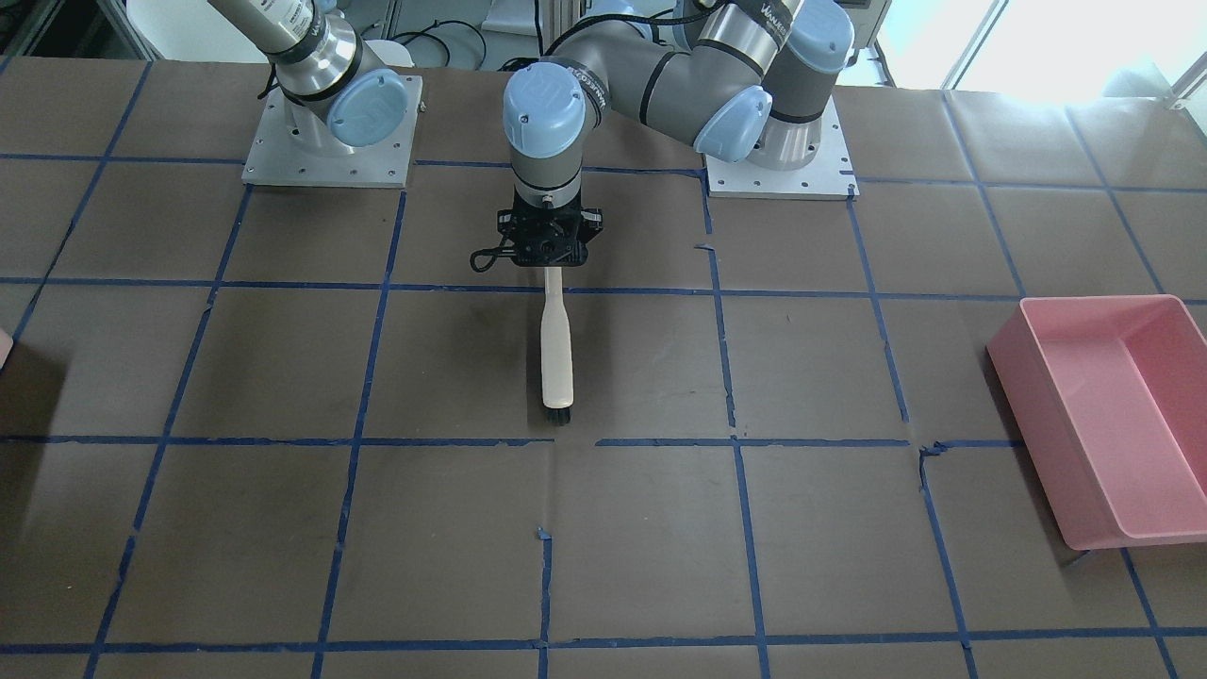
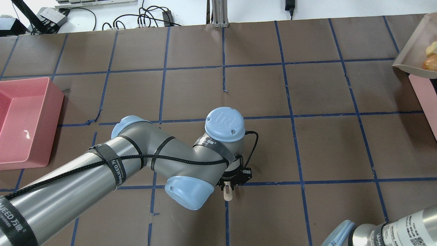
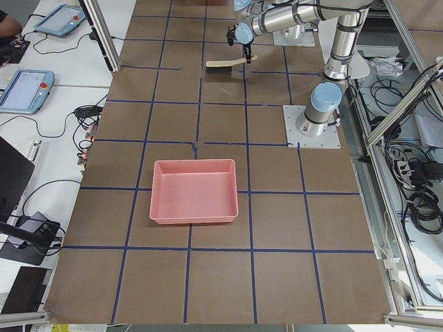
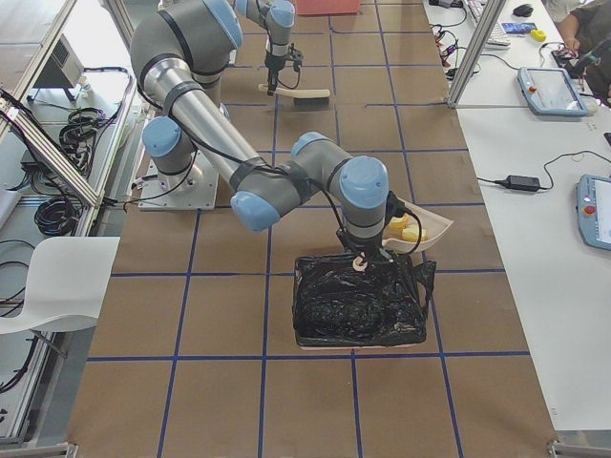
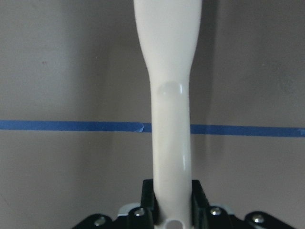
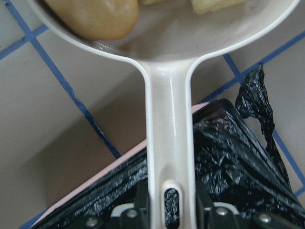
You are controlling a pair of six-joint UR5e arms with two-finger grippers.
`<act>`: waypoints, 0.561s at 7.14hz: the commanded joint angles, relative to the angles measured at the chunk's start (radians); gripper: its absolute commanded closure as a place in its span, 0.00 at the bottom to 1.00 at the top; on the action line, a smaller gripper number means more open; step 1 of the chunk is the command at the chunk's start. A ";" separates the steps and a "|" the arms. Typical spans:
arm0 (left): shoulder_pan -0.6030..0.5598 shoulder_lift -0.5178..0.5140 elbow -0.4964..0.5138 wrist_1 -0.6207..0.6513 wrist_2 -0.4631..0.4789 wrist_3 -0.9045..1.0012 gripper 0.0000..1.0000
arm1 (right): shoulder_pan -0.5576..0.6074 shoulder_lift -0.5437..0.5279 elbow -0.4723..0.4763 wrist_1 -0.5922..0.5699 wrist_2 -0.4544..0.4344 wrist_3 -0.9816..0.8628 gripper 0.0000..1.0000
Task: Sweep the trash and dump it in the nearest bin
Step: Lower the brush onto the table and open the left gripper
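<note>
My right gripper is shut on the handle of a cream dustpan. The pan carries a brown potato-like lump and pale yellow pieces. It hangs over the far edge of the pale pink bin, which is lined with a black bag. A sliver of the bin shows in the overhead view under the pan. My left gripper is shut on the handle of a cream brush that lies on the table, bristles away from the robot.
A large, nearly empty pink tub stands at the table's left end, also in the overhead view. The table is brown paper with a blue tape grid. The arm bases stand at the robot's edge.
</note>
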 commanded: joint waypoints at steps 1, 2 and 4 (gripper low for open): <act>0.000 -0.004 0.002 -0.001 0.001 0.001 0.97 | -0.121 0.008 -0.090 0.098 -0.001 -0.014 1.00; 0.000 -0.006 0.000 -0.002 0.001 -0.002 0.96 | -0.164 0.010 -0.106 0.114 -0.006 -0.036 1.00; 0.000 -0.006 0.000 -0.004 0.003 0.001 0.65 | -0.230 0.027 -0.106 0.111 -0.027 -0.083 1.00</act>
